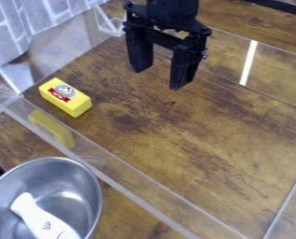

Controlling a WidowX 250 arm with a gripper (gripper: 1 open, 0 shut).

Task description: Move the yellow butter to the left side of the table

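The yellow butter (65, 97) is a small yellow block with a red and white label on top. It lies flat on the wooden table (200, 131) near the left edge. My gripper (161, 71) hangs above the table's back middle, pointing down. Its two black fingers stand well apart with nothing between them. The butter lies to the left of the gripper and somewhat nearer the front, clear of both fingers.
A clear acrylic wall (63, 135) runs along the table's left and front edges. A metal bowl (40, 199) holding a white object sits outside it at the lower left. White cloth (25, 33) hangs at the upper left.
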